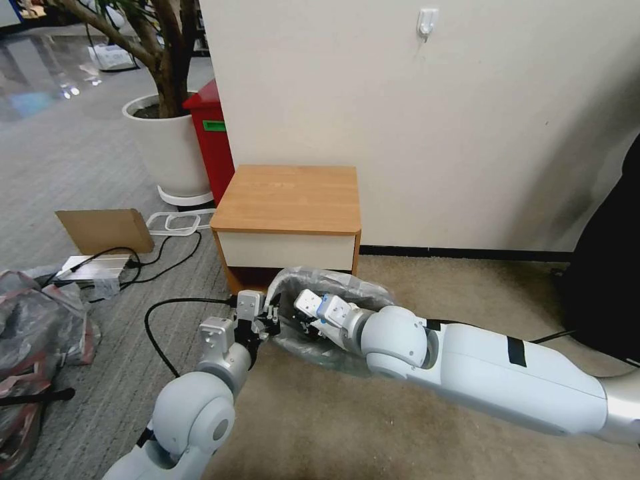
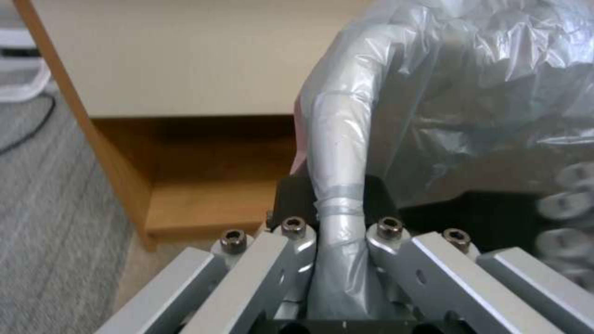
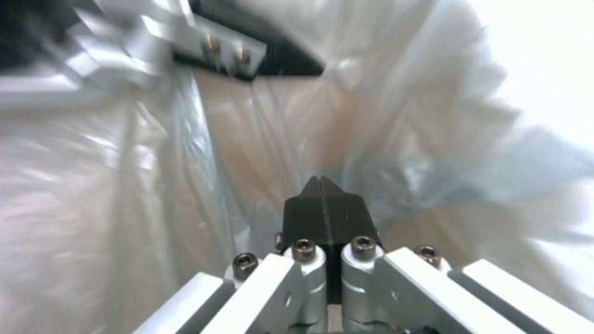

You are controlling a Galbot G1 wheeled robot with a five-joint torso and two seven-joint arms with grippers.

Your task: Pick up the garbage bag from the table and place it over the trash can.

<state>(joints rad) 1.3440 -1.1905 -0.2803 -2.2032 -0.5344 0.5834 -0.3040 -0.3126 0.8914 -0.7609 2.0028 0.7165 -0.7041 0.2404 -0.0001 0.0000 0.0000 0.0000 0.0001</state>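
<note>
Beige carpet meets grey carpet before a cream wall, where the small light-brown wooden nightstand table (image 1: pixel 288 199) with a white drawer front stands, its top bare. On the floor just in front of the table's front edge sits the trash can (image 2: pixel 337 153), its rolled rim showing under plastic in the left wrist view. The thin, crinkly, translucent grey garbage bag (image 1: pixel 347 285) is draped over the can's mouth, with a pinkish edge showing beside the rim in the left wrist view.

Left gripper (image 1: pixel 267 321): at the can's left side, near the table's front-left corner. Its dark fingers (image 2: pixel 297 197) are clenched on the bag-covered rim, which runs between them.

Right gripper (image 1: pixel 305 325): reached down inside the bag-lined can. In the right wrist view its dark fingertips (image 3: pixel 309 208) are pressed together, surrounded by bag film; whether any film is pinched between them cannot be told.

Background: a large white plant pot (image 1: pixel 167 150) holding a tree and a tall red bin (image 1: pixel 212 140) stand beyond the table's left side. A heap of grey-pink plastic bags (image 1: pixel 33 333) lies on the grey carpet at far left, with black cables (image 1: pixel 160 260) nearby.
</note>
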